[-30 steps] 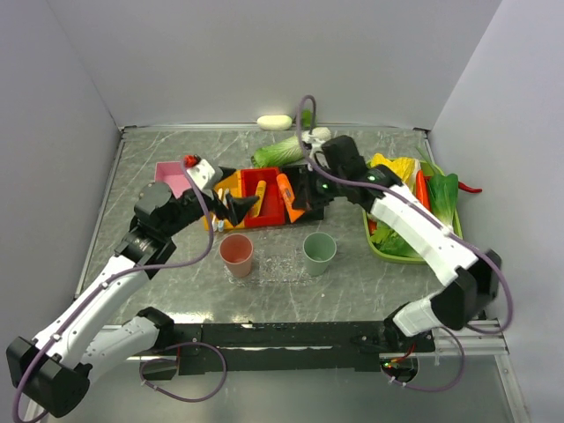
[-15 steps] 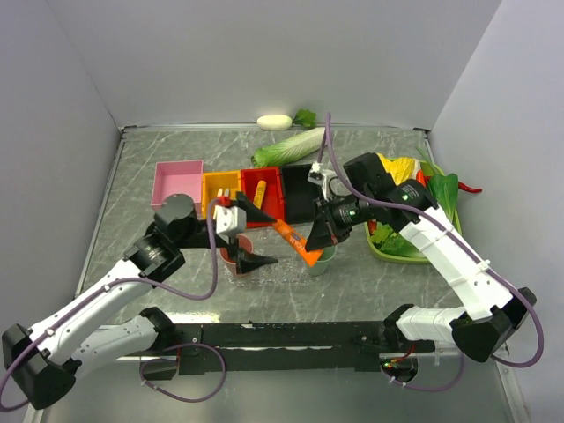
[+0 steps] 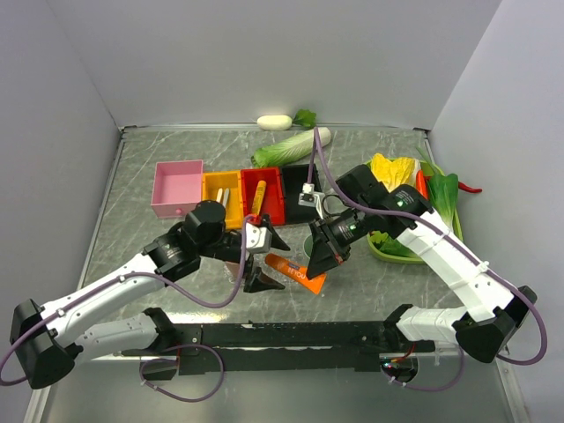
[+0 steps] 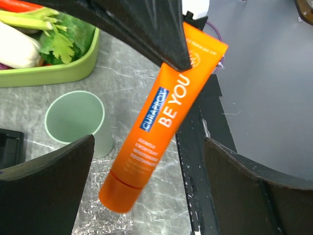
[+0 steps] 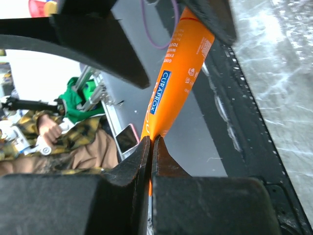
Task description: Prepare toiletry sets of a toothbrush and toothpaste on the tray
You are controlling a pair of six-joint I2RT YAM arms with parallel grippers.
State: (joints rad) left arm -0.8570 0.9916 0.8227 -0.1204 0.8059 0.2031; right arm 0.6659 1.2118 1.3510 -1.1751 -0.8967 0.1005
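- R gripper [image 3: 317, 267] — clamped shut on flat crimped end of orange plastic toothpaste tube [image 4: 161, 120]; tube slants down, cap end lowest.
- L gripper [image 3: 268, 261] — jaws wide apart, one finger each side of tube, not touching it.
- Clear speckled tray [image 4: 105, 225] below cap end; pale green cup [image 4: 76, 122] just beyond L fingers.

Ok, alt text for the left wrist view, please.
An orange toothpaste tube hangs diagonally, cap down, pinched at its flat end by the right gripper, between the fingers of the open left gripper. A pale green cup stands behind.
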